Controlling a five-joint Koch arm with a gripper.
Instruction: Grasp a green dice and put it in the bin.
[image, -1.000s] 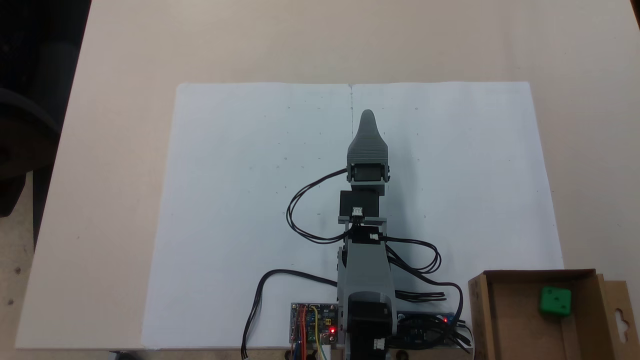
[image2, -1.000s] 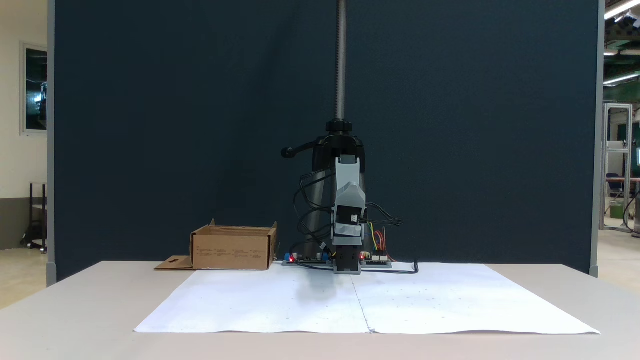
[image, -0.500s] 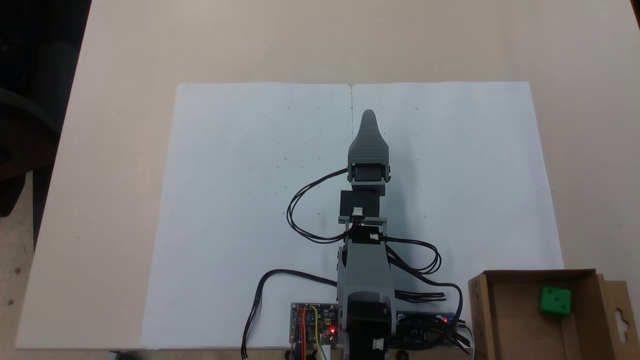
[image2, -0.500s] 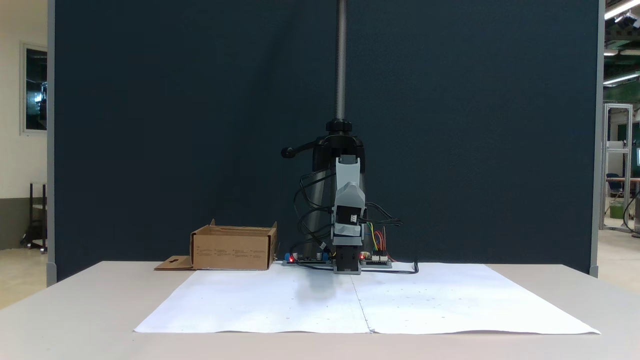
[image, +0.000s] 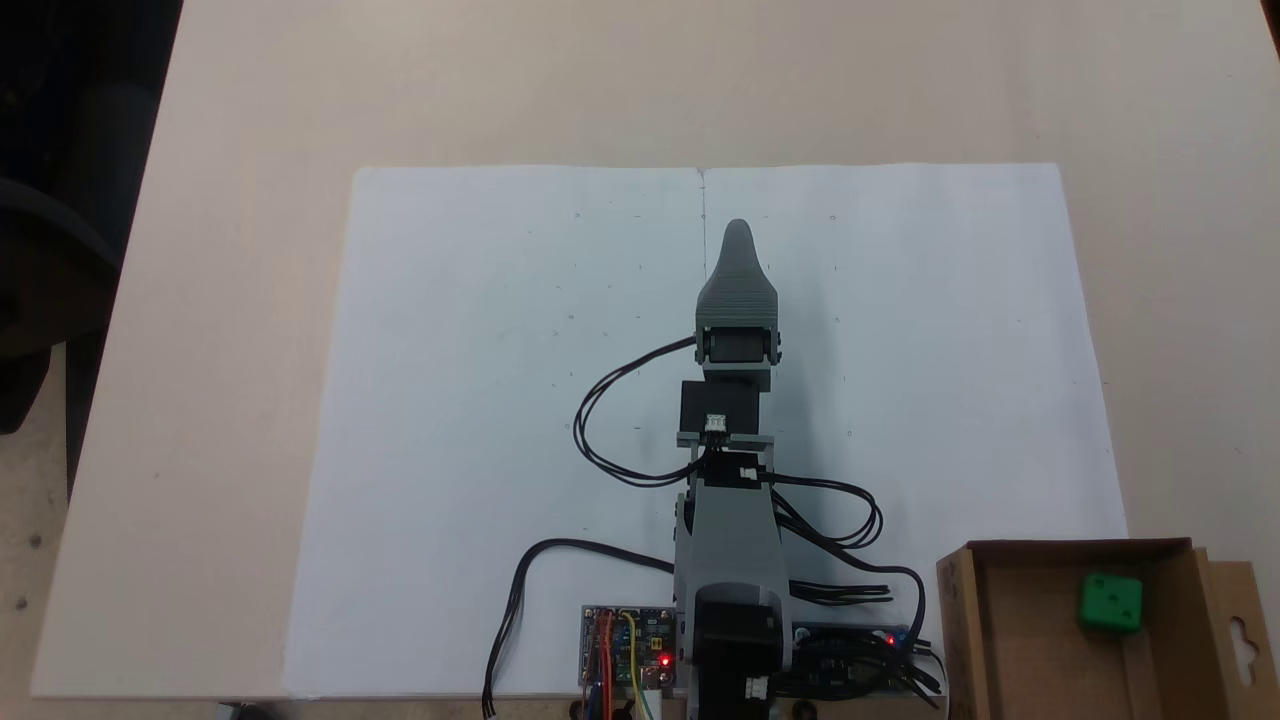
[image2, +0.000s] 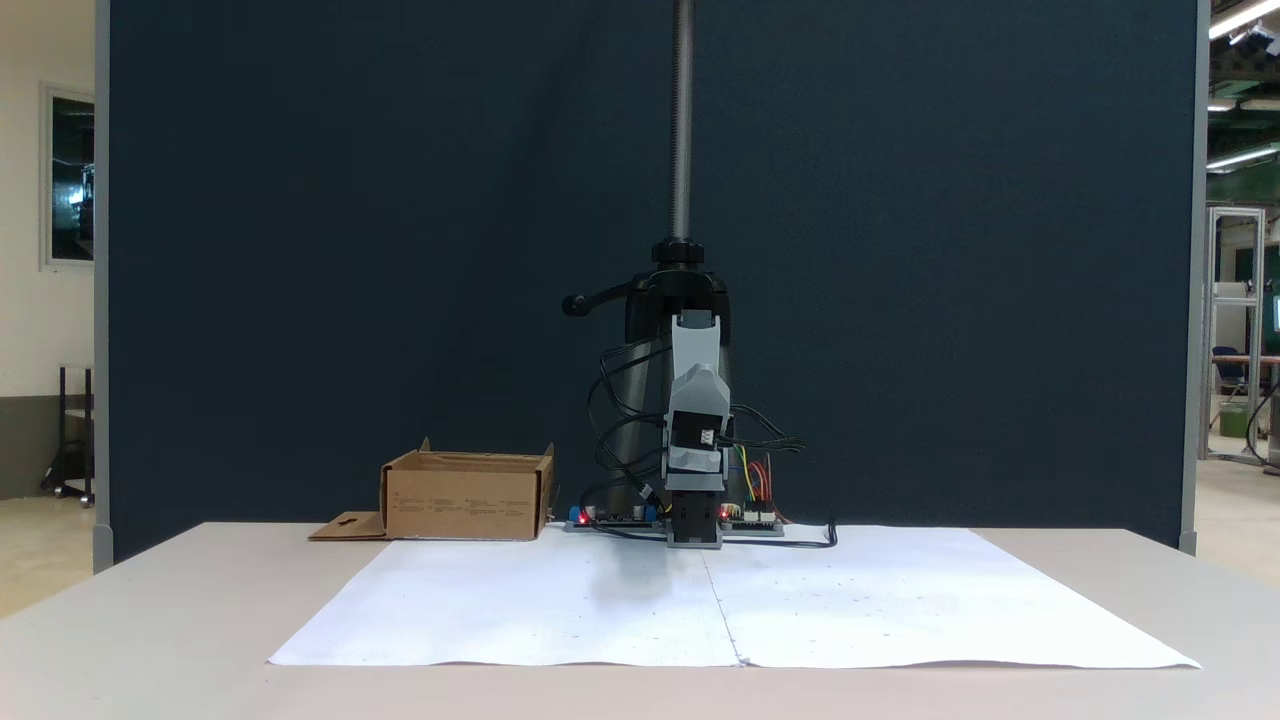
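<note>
from above, a fixed view shows white paper (image: 480, 400) spread on a beige table (image: 250, 120). the gripper (image: 737, 232) points up the sheet; only one tip shows, so i cannot tell if its jaws are apart. the green dice (image: 1110, 601) lies inside the bin (image: 960, 620) at lower right.

from the front, a dark blue screen (image2: 400, 250) backs the table; the bin (image2: 465, 497) sits left of the arm (image2: 695, 440).

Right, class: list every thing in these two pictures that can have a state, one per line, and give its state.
Small bright green dice: resting inside the box, ungripped.
Brown cardboard bin: open-topped, upright, side flap folded out flat.
Grey gripper: over the white paper, holding nothing; open or shut cannot be told.
Circuit board: red light on.
</note>
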